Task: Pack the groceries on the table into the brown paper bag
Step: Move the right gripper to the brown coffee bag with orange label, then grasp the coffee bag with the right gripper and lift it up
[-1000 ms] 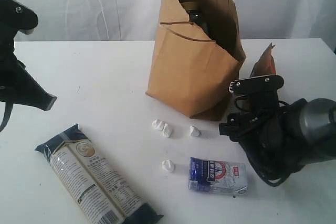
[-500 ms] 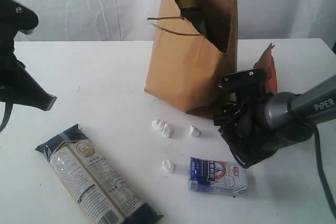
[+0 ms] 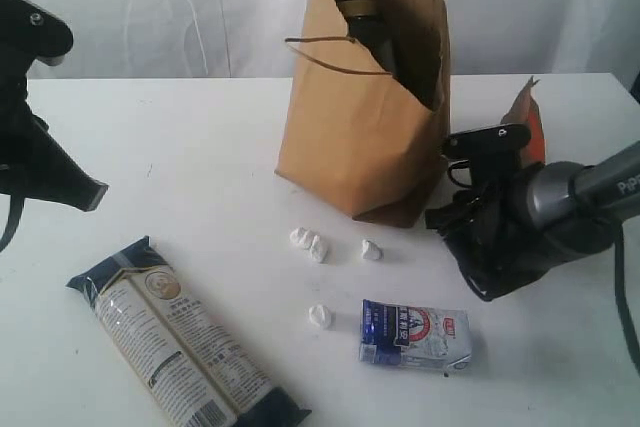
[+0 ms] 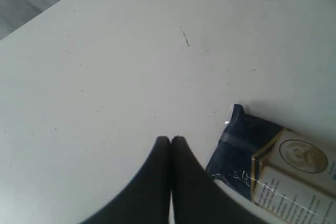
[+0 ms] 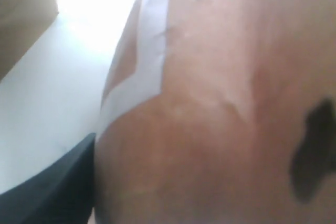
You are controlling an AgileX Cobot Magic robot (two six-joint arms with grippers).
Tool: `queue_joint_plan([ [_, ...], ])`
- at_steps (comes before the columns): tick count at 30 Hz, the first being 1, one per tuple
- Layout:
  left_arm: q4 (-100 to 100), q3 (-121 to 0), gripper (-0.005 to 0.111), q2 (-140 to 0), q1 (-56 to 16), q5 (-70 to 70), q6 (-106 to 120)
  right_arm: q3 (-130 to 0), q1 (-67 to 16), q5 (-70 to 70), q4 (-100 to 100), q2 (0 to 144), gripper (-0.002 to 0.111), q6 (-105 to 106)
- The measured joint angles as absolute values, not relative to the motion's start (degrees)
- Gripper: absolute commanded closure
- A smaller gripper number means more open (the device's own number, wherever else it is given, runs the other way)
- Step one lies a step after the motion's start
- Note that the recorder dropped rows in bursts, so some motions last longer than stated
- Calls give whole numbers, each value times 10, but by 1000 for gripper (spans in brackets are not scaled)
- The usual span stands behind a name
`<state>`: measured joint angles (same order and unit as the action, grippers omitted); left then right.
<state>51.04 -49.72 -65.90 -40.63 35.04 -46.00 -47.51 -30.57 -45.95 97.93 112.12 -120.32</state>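
The pouch [image 3: 529, 117] is seen right of centre, just right of the bag [image 3: 350, 137] and close behind the right gripper [image 3: 500, 197]. Whether it is gripped cannot be told. The left gripper [image 4: 170, 139] is closed, empty, over the counter [image 3: 200, 147].

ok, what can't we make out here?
- brown paper bag contents: exterior view, its walls hide all but a dark jar top.
- orange-brown pouch: exterior view, right gripper covers most of it; right wrist view is a blurred close-up.
- right gripper's opening: its own body hides it.
- blue-white carton print: too small.
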Motion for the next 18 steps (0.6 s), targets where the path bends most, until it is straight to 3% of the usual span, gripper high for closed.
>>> queue_joint_plan([
  [5, 504, -497, 107, -659, -406, 350, -460, -475, -275, -447, 987, 1119, 108, -1204],
  [13, 502, -497, 107, -659, -406, 360, -460, -445, -266, -418, 937, 1072, 108, -1204],
  [18, 502, -497, 107, -658, -406, 405, -460, -383, -231, -320, 968, 994, 108, -1204],
])
